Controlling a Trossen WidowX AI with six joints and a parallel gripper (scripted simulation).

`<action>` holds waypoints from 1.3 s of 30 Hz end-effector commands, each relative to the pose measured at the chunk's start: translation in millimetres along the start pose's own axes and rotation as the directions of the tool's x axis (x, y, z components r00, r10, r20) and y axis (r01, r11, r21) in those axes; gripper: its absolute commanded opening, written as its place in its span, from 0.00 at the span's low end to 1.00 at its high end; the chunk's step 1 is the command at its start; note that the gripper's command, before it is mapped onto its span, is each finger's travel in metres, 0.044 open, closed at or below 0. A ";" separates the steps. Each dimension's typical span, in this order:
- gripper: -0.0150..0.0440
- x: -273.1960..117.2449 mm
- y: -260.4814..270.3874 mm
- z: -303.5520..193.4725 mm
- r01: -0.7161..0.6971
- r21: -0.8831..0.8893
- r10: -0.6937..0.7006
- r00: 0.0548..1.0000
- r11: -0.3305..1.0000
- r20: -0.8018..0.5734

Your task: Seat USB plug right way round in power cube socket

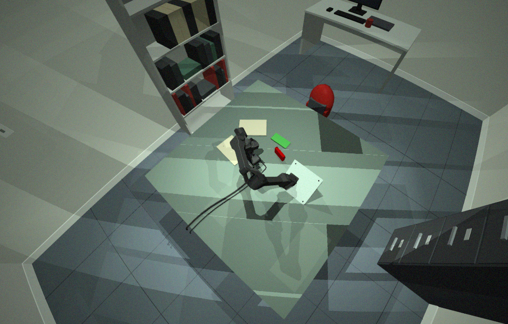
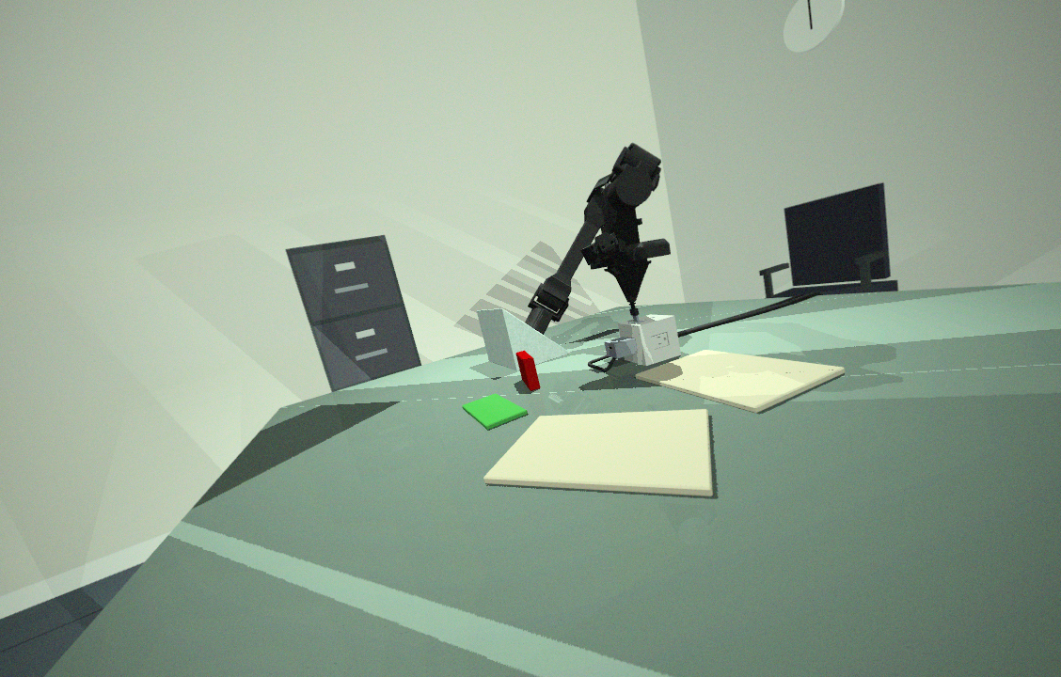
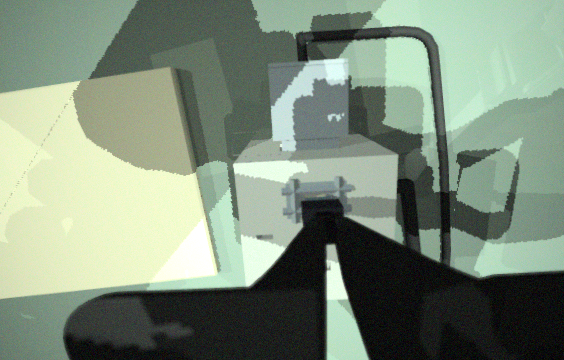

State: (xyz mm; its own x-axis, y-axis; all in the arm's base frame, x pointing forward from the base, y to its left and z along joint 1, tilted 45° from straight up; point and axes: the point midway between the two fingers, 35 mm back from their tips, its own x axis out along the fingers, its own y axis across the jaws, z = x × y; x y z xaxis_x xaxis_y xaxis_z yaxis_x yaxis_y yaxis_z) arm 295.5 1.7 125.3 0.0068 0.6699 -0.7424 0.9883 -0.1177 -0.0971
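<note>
The white power cube stands on the table; my arm hides it in the top view. The socket on its top shows as a grey raised frame with a small opening in the wrist view. My gripper points down over the cube, shut on the black USB plug. The plug sits at the near side of the frame in the wrist view and covers part of it. Part of the opening shows beyond the plug. The plug's metal end is hidden, so I cannot tell whether it touches or enters the socket, or which way round it is.
A grey adapter is on the cube's side, with a looped black cable. A cream board lies close by, another farther off. A red block, green pad and pale wedge are nearby.
</note>
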 end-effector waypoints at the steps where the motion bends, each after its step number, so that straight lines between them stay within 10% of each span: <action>1: 0.25 0.4 0.0 -0.1 -0.002 0.002 0.002 1.000 1.000 0.001; 39: 0.25 5.0 0.0 -0.4 -0.002 0.002 0.002 1.000 1.000 0.000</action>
State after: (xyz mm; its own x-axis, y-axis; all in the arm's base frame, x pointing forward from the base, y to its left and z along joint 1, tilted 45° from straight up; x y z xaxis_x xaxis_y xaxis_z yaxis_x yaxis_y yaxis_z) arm 295.4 4.7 121.8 0.0059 0.6682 -0.7439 0.9883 -0.1172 -0.0975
